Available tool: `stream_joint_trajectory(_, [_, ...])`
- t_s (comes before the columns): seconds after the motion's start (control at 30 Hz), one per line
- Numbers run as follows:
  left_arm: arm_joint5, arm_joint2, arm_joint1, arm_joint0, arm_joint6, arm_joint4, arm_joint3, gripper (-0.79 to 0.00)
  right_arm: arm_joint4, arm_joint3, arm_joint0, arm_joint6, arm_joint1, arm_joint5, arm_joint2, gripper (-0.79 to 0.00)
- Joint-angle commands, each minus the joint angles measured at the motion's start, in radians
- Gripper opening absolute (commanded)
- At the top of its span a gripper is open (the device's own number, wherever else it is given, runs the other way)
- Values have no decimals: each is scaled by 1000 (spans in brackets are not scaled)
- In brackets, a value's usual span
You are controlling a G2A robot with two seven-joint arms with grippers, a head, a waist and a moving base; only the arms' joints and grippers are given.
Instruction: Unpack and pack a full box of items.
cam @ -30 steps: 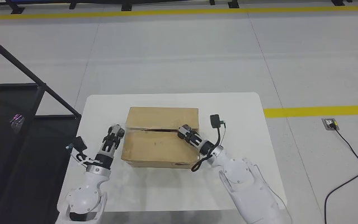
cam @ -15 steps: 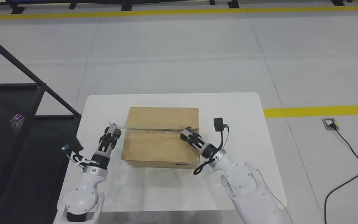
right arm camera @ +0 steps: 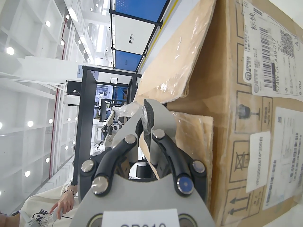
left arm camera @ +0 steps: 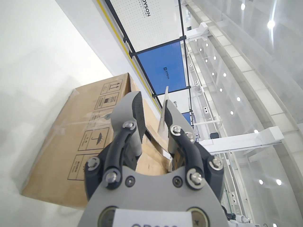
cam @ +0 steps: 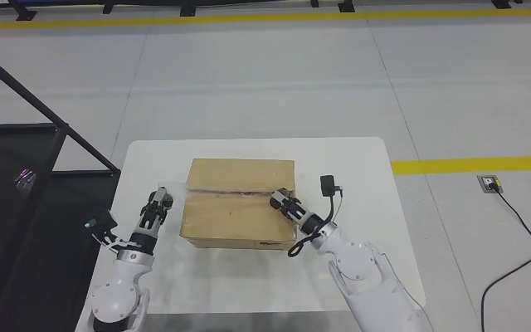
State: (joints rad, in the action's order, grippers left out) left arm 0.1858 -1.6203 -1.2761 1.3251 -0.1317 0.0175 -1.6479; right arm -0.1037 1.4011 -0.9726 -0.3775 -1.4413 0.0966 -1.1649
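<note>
Here the box [cam: 236, 217] sits mid-table [cam: 357, 166], with a margin of tabletop on every side, widest toward the right edge. We see the right gripper [right arm camera: 144, 115] clamped on clear tape [right arm camera: 125, 108] atop the box. The left gripper [left arm camera: 151, 109], fingers apart with a pale strip [left arm camera: 163, 109] against one, has drawn back from the box's left edge since a second ago.

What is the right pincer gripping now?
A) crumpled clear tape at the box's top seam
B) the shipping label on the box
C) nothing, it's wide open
A: the right pincer is shut on crumpled clear tape beside the box's top flaps.
</note>
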Motion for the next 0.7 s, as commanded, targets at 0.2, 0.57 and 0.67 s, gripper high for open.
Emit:
stream_joint_trajectory(0.2, [4,-16,1,3,14,-7,4,-554,6,15,-3,5,1,-57,-4,-785])
stream_joint_trajectory(0.57, [27,-68,3,32,44,-51,-50,-554,-13,54,-13,13,3,-105,-3,-785])
stream_joint_trajectory(0.67, [30,-85,4,43,35,-77,-77,-560,-14,76,-19,-4,4,-118,-3,-785])
